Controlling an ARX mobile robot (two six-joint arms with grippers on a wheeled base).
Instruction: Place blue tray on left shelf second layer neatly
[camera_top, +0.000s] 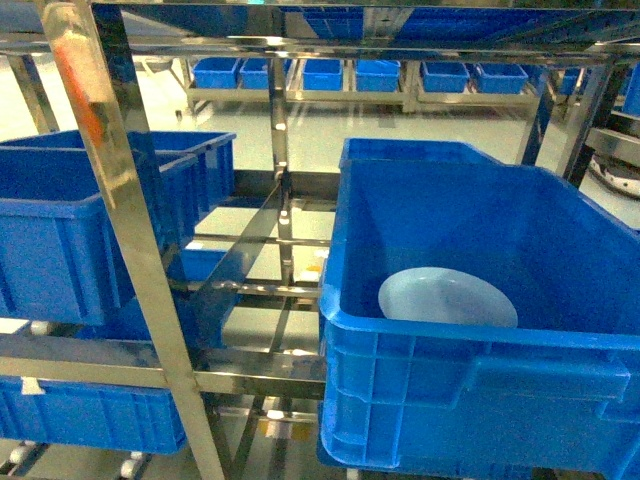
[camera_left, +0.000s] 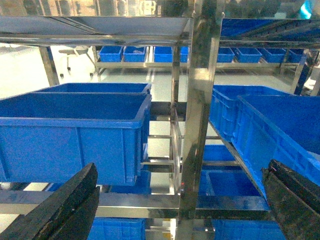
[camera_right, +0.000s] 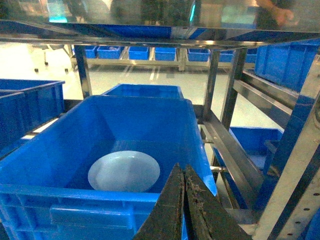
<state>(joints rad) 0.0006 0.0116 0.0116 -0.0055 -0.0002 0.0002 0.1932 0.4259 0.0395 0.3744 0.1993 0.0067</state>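
Note:
The pale blue tray (camera_top: 447, 298) lies flat on the floor of a deep blue crate (camera_top: 480, 348) at the right of the head view. The right wrist view shows the same tray (camera_right: 124, 171) inside that crate (camera_right: 75, 192). My right gripper (camera_right: 181, 170) hangs just before the crate's near rim, shut with nothing between its fingers. My left gripper (camera_left: 182, 167) is wide open and empty, facing a mirror-like upright (camera_left: 200, 100) of the left shelf (camera_top: 125, 220). Neither gripper shows in the head view.
Two blue crates (camera_top: 70, 220) fill the left shelf's tier, and one more (camera_top: 90, 415) sits below. A second crate (camera_top: 415, 152) stands behind the tray's crate. Steel rails (camera_top: 250, 250) cross the gap between the racks. Rows of small blue bins (camera_top: 330, 72) line the far rack.

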